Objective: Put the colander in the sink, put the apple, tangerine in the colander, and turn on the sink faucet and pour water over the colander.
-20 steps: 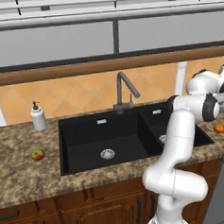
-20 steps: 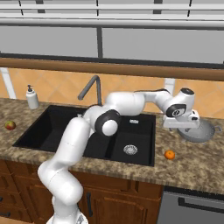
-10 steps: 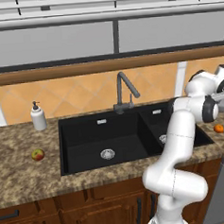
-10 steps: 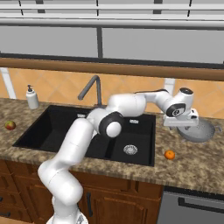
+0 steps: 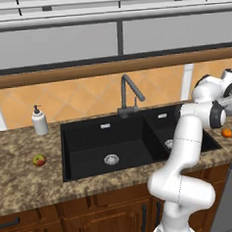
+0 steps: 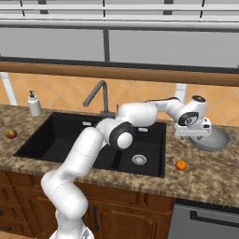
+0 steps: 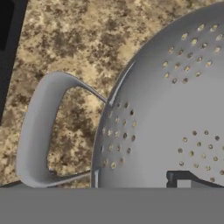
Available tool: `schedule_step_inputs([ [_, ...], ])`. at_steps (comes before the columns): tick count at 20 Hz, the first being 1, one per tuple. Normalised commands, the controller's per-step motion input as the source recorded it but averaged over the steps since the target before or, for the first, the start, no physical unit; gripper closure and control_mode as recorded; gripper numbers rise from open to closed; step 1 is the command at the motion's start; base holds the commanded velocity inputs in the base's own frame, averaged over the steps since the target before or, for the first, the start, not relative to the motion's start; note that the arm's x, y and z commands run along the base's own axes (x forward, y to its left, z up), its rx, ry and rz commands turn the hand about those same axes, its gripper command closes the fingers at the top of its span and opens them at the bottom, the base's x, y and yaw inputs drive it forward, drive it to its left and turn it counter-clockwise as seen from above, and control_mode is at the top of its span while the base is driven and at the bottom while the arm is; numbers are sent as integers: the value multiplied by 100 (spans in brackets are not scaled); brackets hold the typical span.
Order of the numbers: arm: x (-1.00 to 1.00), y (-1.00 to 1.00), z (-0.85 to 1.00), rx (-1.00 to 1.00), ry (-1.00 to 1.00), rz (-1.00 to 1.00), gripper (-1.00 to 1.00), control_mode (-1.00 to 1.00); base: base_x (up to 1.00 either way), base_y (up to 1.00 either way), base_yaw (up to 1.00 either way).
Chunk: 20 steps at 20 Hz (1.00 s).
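You've got the gripper [image 6: 200,134] spread wide, holding nothing, right over the colander [image 6: 212,138] on the counter just right of the sink [image 6: 70,140], so if you close off-centre from the rim/handle it'll prob slip or tip the bowl.

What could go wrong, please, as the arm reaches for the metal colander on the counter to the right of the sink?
1. The open pincer hangs over the grey perforated metal colander near its rim and loop handle; closing on the curved wall may let it slip.
2. The small bright orange tangerine lies on the speckled granite counter between colander and matte black double sink; a low carry could knock it.
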Motion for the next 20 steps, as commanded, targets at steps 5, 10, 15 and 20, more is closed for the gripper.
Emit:
schedule_step_inputs([
  [5, 0, 0, -31, 0, 1, 0, -100, -100, 0, 0, 0],
  [10, 0, 0, -34, 0, 1, 0, 100, -100, 0, 0, 0],
  [15, 0, 0, -1, 0, 0, 0, 100, -100, 0, 0, 0],
  [20, 0, 0, 0, 0, 0, 0, 100, -100, 0, 0, 0],
])
